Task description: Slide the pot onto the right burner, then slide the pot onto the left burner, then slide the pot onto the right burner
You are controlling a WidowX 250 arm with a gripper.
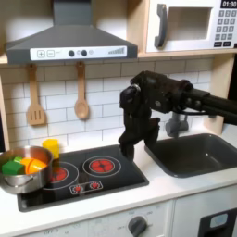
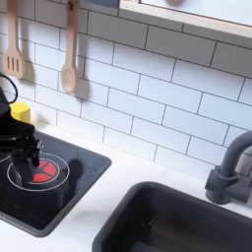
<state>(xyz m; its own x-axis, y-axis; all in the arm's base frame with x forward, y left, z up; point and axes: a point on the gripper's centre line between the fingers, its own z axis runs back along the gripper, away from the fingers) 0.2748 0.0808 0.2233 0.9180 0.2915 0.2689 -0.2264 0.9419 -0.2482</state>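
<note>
The silver pot [image 1: 22, 168], holding green, orange and yellow toy food, sits at the first exterior view's far left, over the left edge of the black stove [image 1: 125, 176]. The left burner [image 1: 59, 173] lies just right of the pot, partly under its rim. The right burner [image 1: 100, 166] is bare; it also shows in the second exterior view as the right burner [image 2: 39, 173]. My gripper [image 1: 125, 153] hangs fingers-down right of the right burner in the first exterior view, far from the pot. In the second exterior view the gripper [image 2: 28, 156] hovers over the burner, its fingers apart and holding nothing.
A yellow block [image 1: 51, 146] stands behind the left burner. A dark sink [image 1: 196, 154] with a grey faucet [image 2: 228, 172] lies right of the stove. Wooden utensils [image 1: 81, 93] hang on the tiled wall. Stove knobs [image 1: 83, 187] sit along the front edge.
</note>
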